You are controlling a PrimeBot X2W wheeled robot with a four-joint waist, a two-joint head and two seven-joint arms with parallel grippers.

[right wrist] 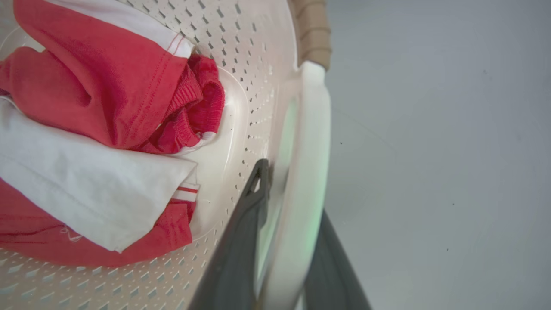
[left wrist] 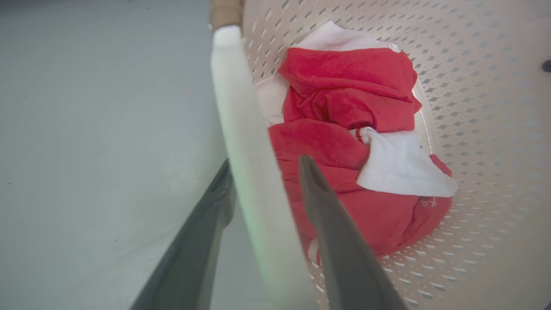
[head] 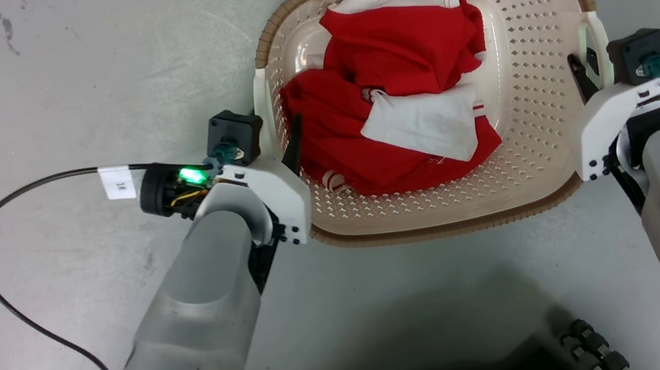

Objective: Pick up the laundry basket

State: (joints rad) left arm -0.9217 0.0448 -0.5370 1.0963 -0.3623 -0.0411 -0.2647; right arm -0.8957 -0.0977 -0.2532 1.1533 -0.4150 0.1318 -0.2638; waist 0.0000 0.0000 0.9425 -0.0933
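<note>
The laundry basket [head: 530, 113] sits on the floor [head: 53, 70]. The left claw [left wrist: 262, 181] at 9 o'clock and the right claw [right wrist: 288, 185] at 3 straddle its handles, apparently unclamped; lifting remains.

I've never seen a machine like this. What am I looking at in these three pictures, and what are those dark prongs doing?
It is a two-armed robot. The top picture looks down from its head: two pale arms reach to a cream perforated plastic laundry basket with a brown woven-look rim standing on a grey floor. Red and white clothes lie inside.

The other two pictures come from cameras on each wrist, looking along the dark prongs, which are its jaws. The left gripper straddles the basket's white left handle, one prong outside, one inside. The right gripper straddles the white right handle likewise. Whether either is squeezing yet is unclear.
</note>
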